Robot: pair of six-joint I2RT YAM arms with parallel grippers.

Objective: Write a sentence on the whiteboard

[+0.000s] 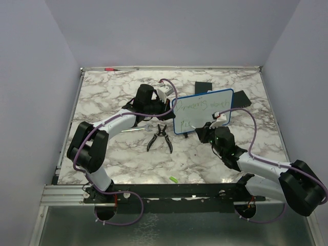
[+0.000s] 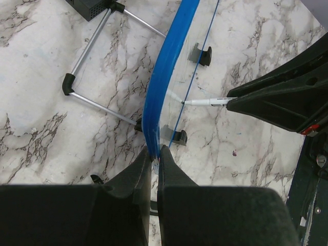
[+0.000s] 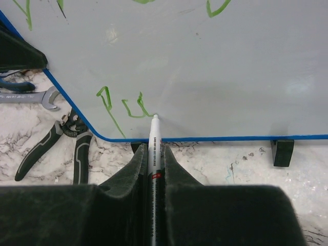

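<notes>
The whiteboard (image 1: pixel 202 110), white with a blue frame, stands tilted on the marble table. My left gripper (image 2: pixel 155 151) is shut on its blue edge (image 2: pixel 164 77). My right gripper (image 3: pixel 154 154) is shut on a white marker (image 3: pixel 154 141) whose tip touches the board's lower left part. Green writing (image 3: pixel 120 105) sits just left of the tip, and more green strokes run along the top (image 1: pixel 197 105). In the left wrist view the marker (image 2: pixel 207 102) is reflected in the board.
Black-handled pliers (image 1: pixel 160 137) and a silver wrench (image 1: pixel 138 128) lie left of the board. A black pad (image 1: pixel 203 87) and metal stand (image 2: pixel 89 61) lie behind it. A small green bit (image 1: pixel 173 179) lies near the front edge. The board's black feet (image 3: pixel 282 152) rest on the table.
</notes>
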